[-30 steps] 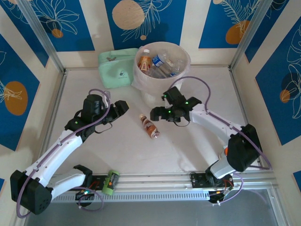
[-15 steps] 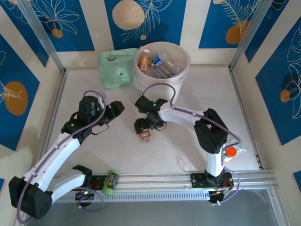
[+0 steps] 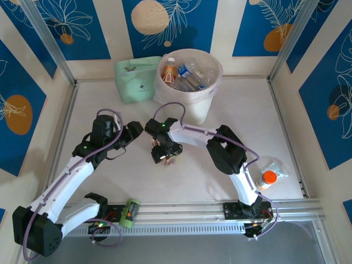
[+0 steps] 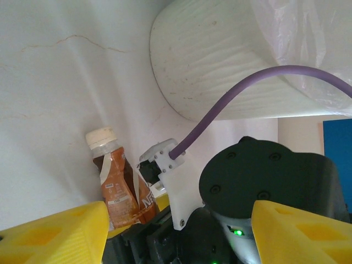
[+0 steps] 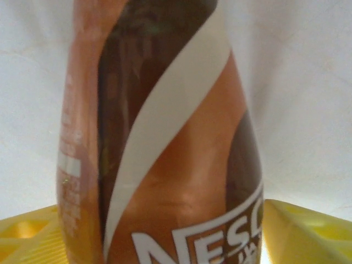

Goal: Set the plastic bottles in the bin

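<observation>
A brown plastic bottle (image 3: 169,160) with a white swirl label lies on the table in front of the bin (image 3: 193,106). My right gripper (image 3: 163,152) is down over it and closing on its body. In the right wrist view the bottle (image 5: 176,165) sits between my right gripper's (image 5: 162,212) yellow fingers, which are closing on both its sides. My left gripper (image 3: 138,131) hovers open just left of it, holding nothing. In the left wrist view the bottle (image 4: 113,187) and the bin wall (image 4: 220,66) lie ahead of my left gripper (image 4: 179,214). Several bottles (image 3: 187,71) lie in the bin.
A flat pale-green pouch (image 3: 137,80) lies left of the bin. A clear bag with an orange-capped item (image 3: 268,177) rests at the right near the rail. A green object (image 3: 130,212) sits on the front rail. Walls close in the table on three sides.
My right arm swung left from near the bin and came down over the brown bottle, its jaws narrowing onto it. The left gripper drew back slightly.
</observation>
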